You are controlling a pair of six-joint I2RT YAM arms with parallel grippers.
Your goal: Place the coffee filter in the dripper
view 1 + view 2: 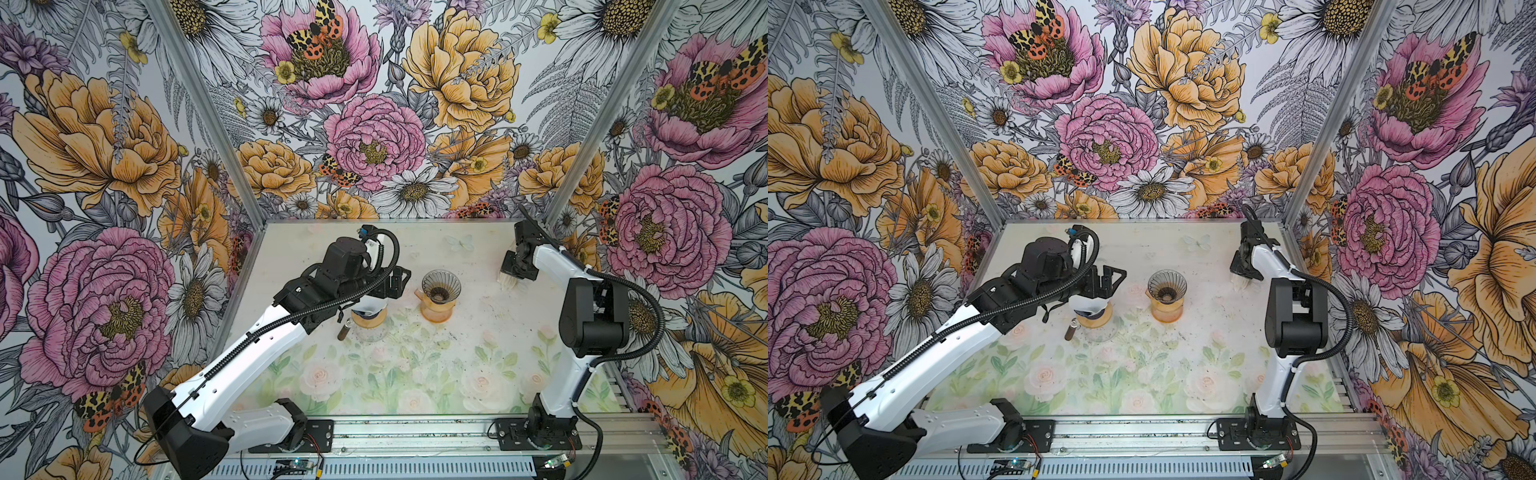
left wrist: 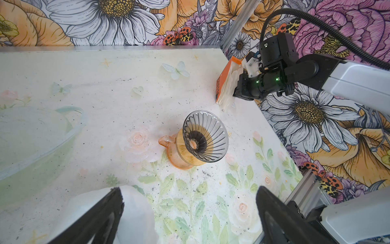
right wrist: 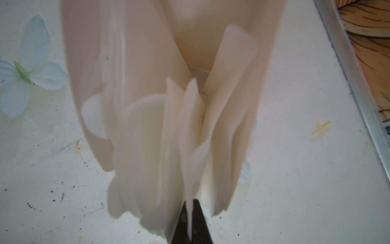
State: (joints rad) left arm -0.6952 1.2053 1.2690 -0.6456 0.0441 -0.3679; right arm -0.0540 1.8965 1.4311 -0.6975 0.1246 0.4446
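Right wrist: coffee filter (image 3: 190, 137) pinched inside right pincer (image 3: 191, 204).

No text, label or number can be read in any view. The orange filter box (image 2: 224, 79) bears dark print, too blurred to make out

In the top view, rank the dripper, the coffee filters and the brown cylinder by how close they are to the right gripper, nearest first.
1. coffee filters, pinched in the right gripper, far right.
2. dripper, mid-table.
3. brown cylinder, left of centre.
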